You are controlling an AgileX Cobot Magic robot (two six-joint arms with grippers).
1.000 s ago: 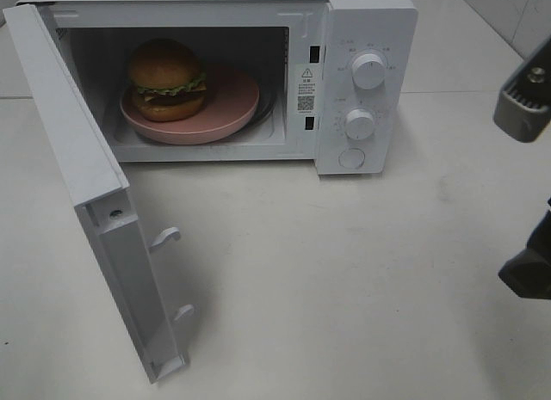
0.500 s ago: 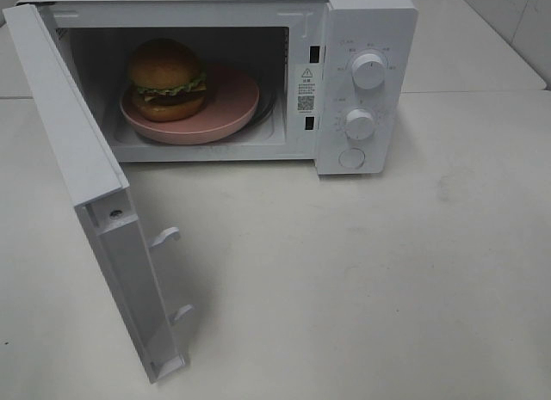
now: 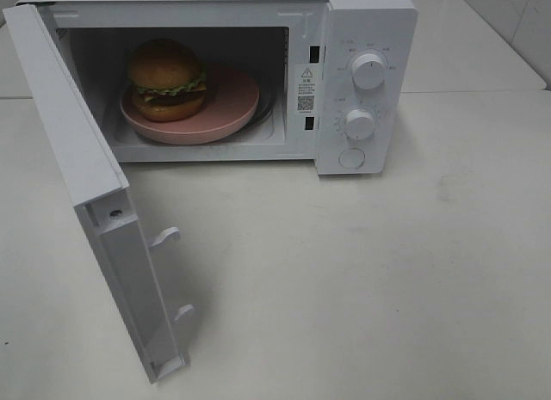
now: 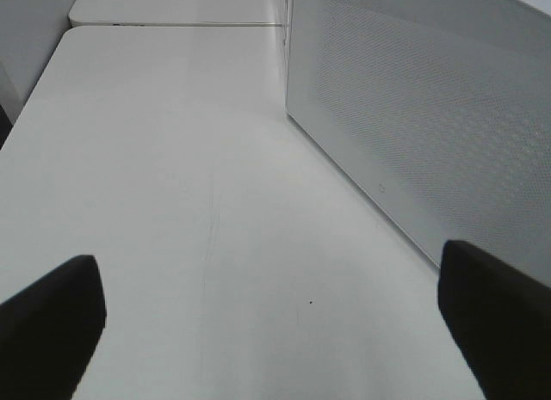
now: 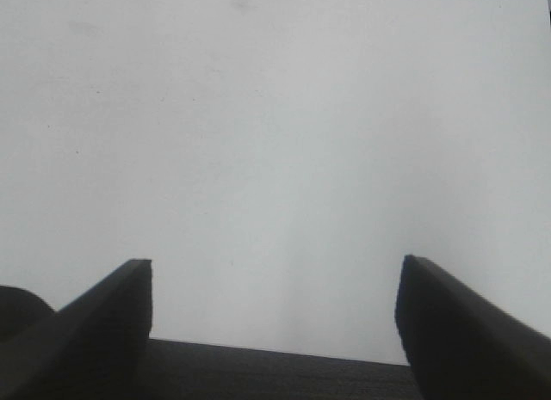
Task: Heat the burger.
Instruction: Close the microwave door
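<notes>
One burger [image 3: 167, 80], inside the microwave [image 3: 370, 17] cavity, on one pink plate [image 3: 237, 107], toward the plate's 9 o'clock edge. Microwave sits at the table's [image 3: 387, 288] 12 o'clock. One door [image 3: 73, 133], swung wide open, free edge pointing to about 5 o'clock, with two latch hooks [image 3: 165, 236] on it. Control panel at the cavity's 3 o'clock: two knobs [image 3: 368, 70], one round button [image 3: 351, 157] under them. Two grippers. Left gripper [image 4: 275, 318]: spread wide, nothing between the fingers, over bare table just beside the door's outer face. Right gripper [image 5: 275, 271]: also spread apart, holding nothing, table below.
</notes>
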